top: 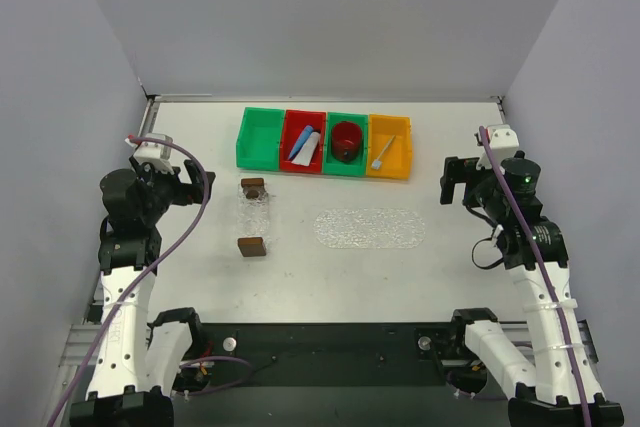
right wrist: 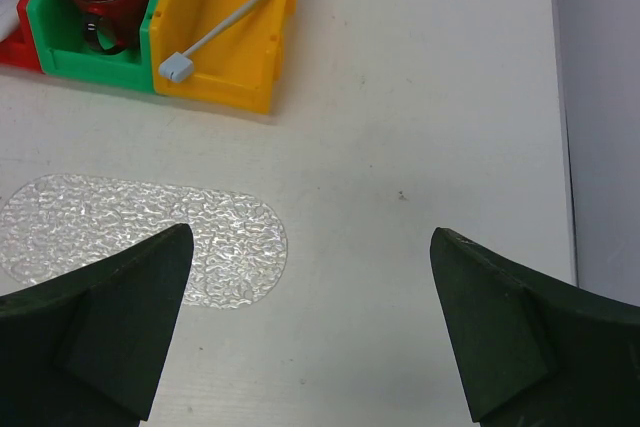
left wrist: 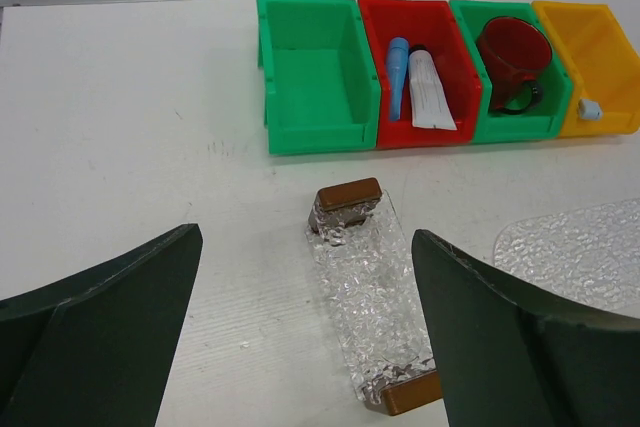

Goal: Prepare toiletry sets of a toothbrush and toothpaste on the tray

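Left gripper (left wrist: 303, 242): fingers wide apart, nothing in them.
Right gripper (right wrist: 310, 237): same deal, spread wide and holding nothing.
Tray: small clear plastic tray (left wrist: 372, 297) with a brown wooden block at each end, lying on the table beyond the left fingers.
Toothpaste: bright blue tube (left wrist: 398, 72) and white tube (left wrist: 430, 95), side by side in the red plastic bin (left wrist: 430, 19), straight ahead past the tray.
Toothbrush: slim white toothbrush (right wrist: 215, 35), slanted in the yellow plastic bin (right wrist: 225, 92), ahead-left of the right fingers.
View gap: the left wrist catches only the brush head, while the right wrist shows the whole handle.
Surface: white table (top: 440, 267), with an oval clear bubbly mat (right wrist: 140, 232) just ahead of the right gripper's left-hand finger.
Room: plain grey walls (top: 330, 17) on three sides.
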Controlling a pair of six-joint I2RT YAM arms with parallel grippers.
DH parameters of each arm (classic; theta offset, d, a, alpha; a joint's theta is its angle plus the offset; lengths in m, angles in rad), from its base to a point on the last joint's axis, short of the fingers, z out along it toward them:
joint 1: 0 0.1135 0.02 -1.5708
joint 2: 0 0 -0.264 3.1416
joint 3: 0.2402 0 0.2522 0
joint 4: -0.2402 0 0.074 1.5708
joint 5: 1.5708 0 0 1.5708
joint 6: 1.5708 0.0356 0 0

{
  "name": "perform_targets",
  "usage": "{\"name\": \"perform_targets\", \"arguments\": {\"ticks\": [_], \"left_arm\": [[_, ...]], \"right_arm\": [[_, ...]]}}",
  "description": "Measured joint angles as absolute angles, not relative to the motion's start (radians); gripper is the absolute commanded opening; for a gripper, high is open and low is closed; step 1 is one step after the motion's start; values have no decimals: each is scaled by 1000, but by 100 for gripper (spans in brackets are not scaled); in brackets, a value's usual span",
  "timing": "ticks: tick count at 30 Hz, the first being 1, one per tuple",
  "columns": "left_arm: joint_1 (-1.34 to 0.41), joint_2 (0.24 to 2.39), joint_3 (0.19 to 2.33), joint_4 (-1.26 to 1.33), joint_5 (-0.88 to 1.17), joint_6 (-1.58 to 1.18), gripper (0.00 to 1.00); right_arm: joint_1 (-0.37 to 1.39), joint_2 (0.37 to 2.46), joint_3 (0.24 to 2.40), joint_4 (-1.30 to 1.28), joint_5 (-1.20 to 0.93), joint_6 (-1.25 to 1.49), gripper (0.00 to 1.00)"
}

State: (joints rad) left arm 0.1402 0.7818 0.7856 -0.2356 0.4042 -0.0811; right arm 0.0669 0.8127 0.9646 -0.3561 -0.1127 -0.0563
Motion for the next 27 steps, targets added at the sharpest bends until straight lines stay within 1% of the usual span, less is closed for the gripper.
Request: {"name": "perform_targets", "arguments": {"ticks": [9,15,20,24,27], "left_arm": [[140,801,789,-265,430,-64,97],[127,833,834,-366,454,-3,96],[56,891,876,-464,442,47,95],[-53,962,904,-528,400,61,94],[-123,1015,915,-554,347,65,90]], "right_arm": [[67,805,965,-356,-122,-69,100],[67,807,965,-356,-134,-77,100],[67,810,965,-356,-148,-81,100],[67,819,965,-357,-155,-83,100],[67,824,965,-359,-159,-84,100]]}}
